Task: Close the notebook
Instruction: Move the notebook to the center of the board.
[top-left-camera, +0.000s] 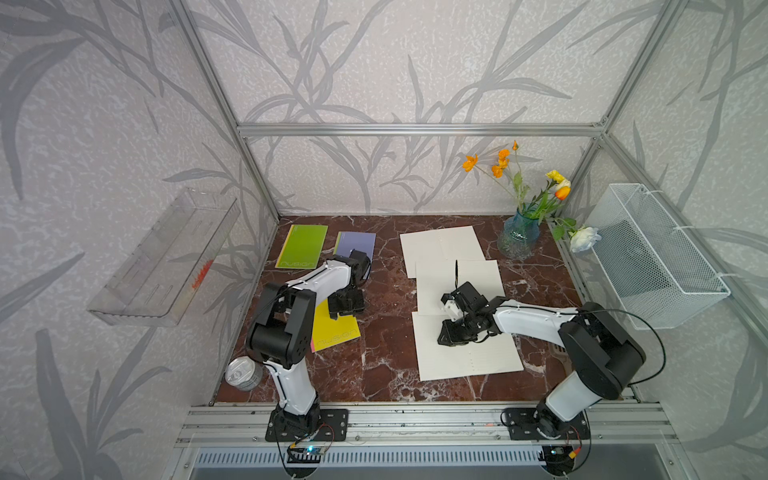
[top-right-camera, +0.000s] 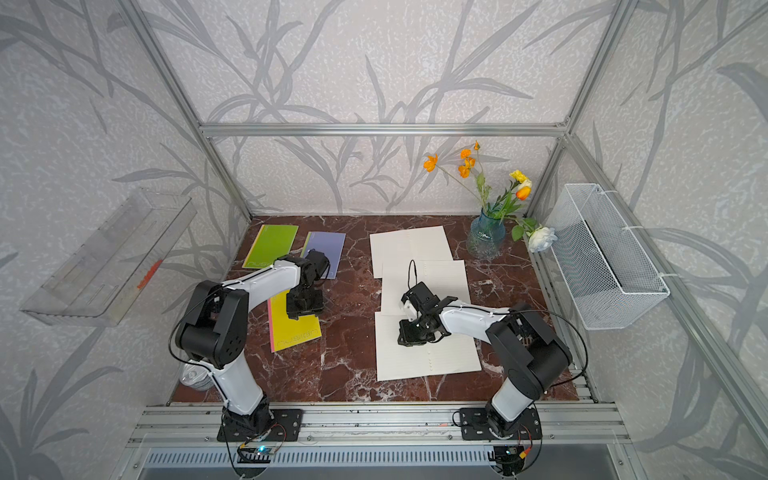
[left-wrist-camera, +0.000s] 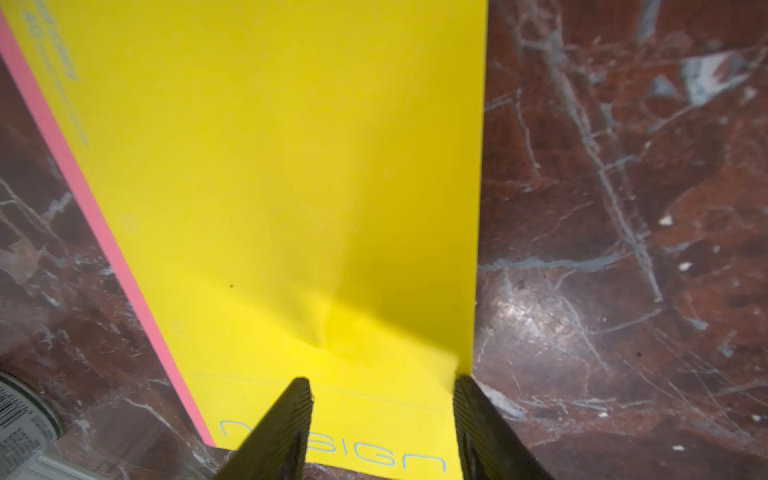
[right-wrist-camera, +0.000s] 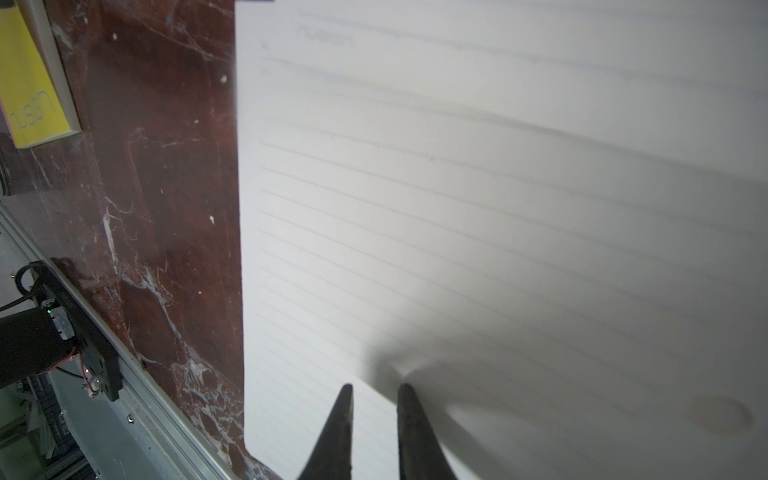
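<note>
Three open notebooks lie with white lined pages up, right of centre: the front one (top-left-camera: 469, 361) (top-right-camera: 428, 361) (right-wrist-camera: 415, 208), a middle one (top-left-camera: 478, 276) and a back one (top-left-camera: 440, 245). My right gripper (top-left-camera: 444, 337) (top-right-camera: 404, 337) (right-wrist-camera: 376, 388) is low over the front notebook's left page near its middle. Its jaws stand a narrow gap apart, with lined paper showing between them. The page looks shadowed and bulged beside one fingertip. My left gripper (top-left-camera: 347, 309) (top-right-camera: 305, 309) (left-wrist-camera: 382, 384) hangs open above a closed yellow notebook (top-left-camera: 334, 334) (left-wrist-camera: 270, 166), holding nothing.
A closed green notebook (top-left-camera: 302, 246) and a purple one (top-left-camera: 357, 245) lie at the back left. A blue glass vase of flowers (top-left-camera: 517, 237) stands back right. A tin can (top-left-camera: 243, 374) sits front left. A wire basket (top-left-camera: 656, 257) and a clear shelf (top-left-camera: 166, 257) hang on the side walls.
</note>
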